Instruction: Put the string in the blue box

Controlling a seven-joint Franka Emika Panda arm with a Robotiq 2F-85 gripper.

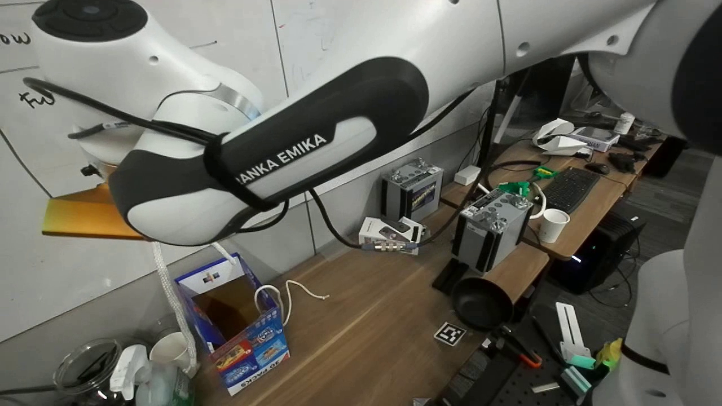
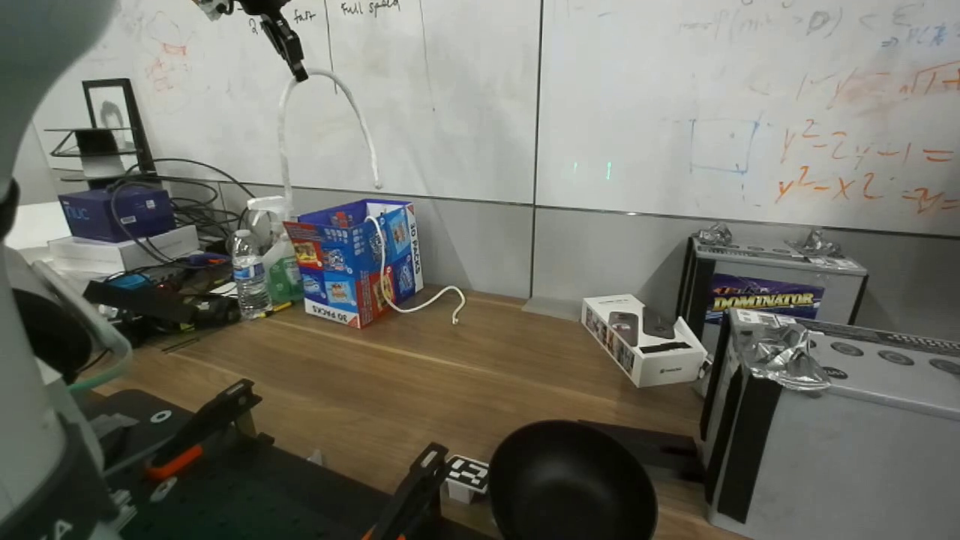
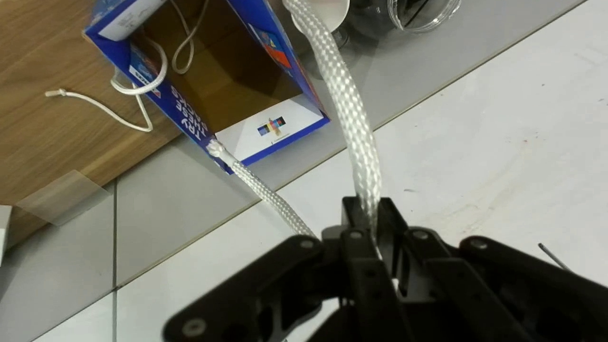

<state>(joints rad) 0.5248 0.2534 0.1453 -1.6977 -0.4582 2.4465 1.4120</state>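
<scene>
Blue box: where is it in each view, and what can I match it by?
In an exterior view: blue box, lower left.
In an exterior view: blue box, left of centre.
Wrist view: blue box, upper left, cut off by the top edge.
Shared landmark: the thin white cord hanging over its rim.

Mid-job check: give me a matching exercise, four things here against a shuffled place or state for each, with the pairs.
1. Braided white string
2. Blue box
3. Black pan
4. Blue-labelled bottle

A. Beside the black-and-white marker tag
B. Printed sides, open top
C. Clear plastic, upright
D. Clamped in the gripper, hanging down on both sides

Pairs: 1-D, 2-B, 3-A, 4-C.
</scene>
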